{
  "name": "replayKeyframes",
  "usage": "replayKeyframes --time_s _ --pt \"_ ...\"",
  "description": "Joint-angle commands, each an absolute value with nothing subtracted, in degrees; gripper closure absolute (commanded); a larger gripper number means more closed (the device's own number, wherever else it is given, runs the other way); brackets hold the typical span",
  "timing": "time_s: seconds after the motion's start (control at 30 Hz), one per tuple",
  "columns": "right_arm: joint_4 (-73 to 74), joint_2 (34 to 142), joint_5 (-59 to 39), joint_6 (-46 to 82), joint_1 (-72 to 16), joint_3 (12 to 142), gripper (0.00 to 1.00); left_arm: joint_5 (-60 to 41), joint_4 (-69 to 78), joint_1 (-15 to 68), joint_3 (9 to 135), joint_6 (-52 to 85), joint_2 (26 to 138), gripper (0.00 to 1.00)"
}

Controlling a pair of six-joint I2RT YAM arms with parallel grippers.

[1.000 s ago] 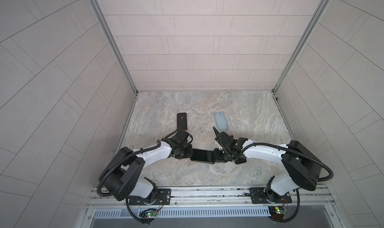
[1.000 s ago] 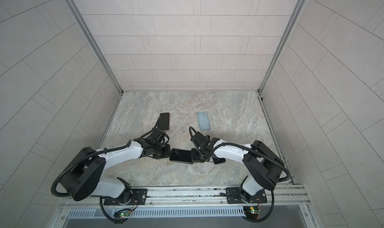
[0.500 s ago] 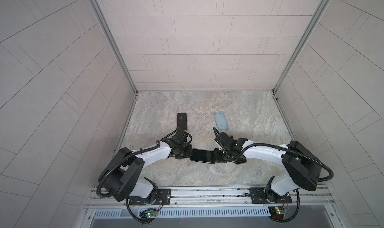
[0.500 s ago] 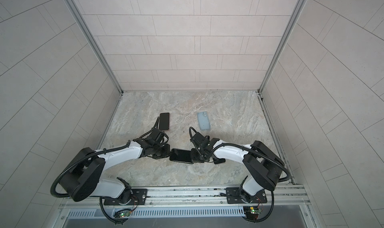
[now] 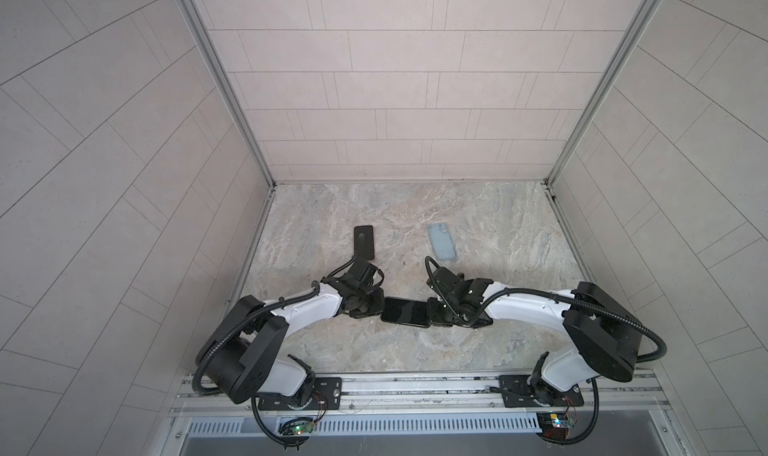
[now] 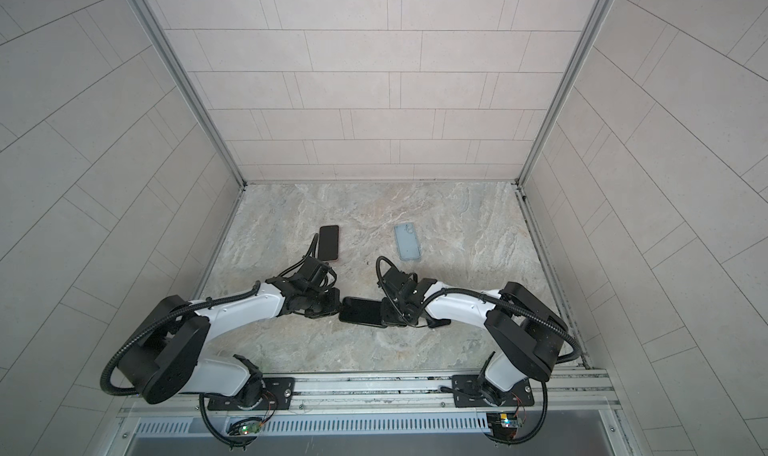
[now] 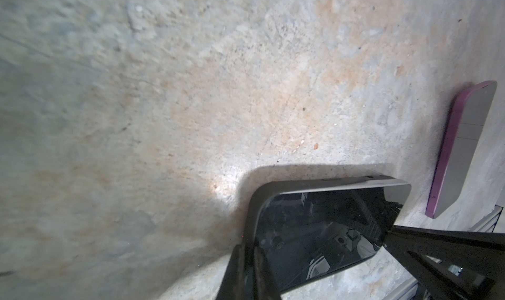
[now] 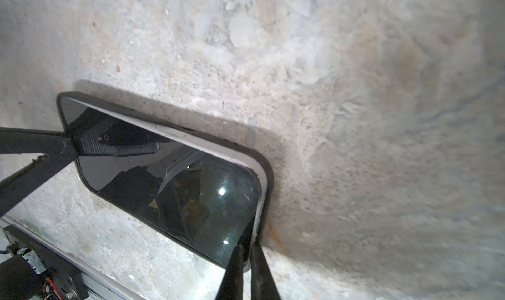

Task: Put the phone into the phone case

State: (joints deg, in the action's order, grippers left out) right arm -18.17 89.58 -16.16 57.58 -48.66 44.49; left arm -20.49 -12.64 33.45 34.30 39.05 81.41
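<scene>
The right fingers (image 8: 232,274) have just nipped tighter. They and the left fingers (image 7: 235,274) now pinch opposite short ends of the phone (image 5: 405,312), low over the worktop (image 5: 374,208). Its black case (image 8: 269,175) looks nearly seated, the far edge still proud.

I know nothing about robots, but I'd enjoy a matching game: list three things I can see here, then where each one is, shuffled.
Things
1. black-rimmed phone
2. pink-edged phone
3. pale blue case

Places
A. lying flat on the table, towards the back, on the right
B. pinched at its two ends by the left gripper and the right gripper
C. lying flat on the table, towards the back, on the left

Pairs: 1-B, 2-C, 3-A
</scene>
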Motion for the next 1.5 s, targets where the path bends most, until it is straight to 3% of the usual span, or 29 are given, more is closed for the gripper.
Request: replayKeyframes --time_s 0.0,0.4,1.47 --pt "-14.98 94.07 -14.69 58.12 -50.04 42.48 0.90 -23.29 -9.03 34.54 32.96 39.53 82.95 0.91" --pt "-30.34 82.49 -2.24 48.73 -49.03 50.92 0.83 -20.45 -13.84 34.54 35.14 37.47 80.27 0.92" --pt "-24.61 90.83 -10.47 47.02 -44.83 52.21 0.83 -20.63 -14.86 34.54 36.41 37.62 79.46 0.91"
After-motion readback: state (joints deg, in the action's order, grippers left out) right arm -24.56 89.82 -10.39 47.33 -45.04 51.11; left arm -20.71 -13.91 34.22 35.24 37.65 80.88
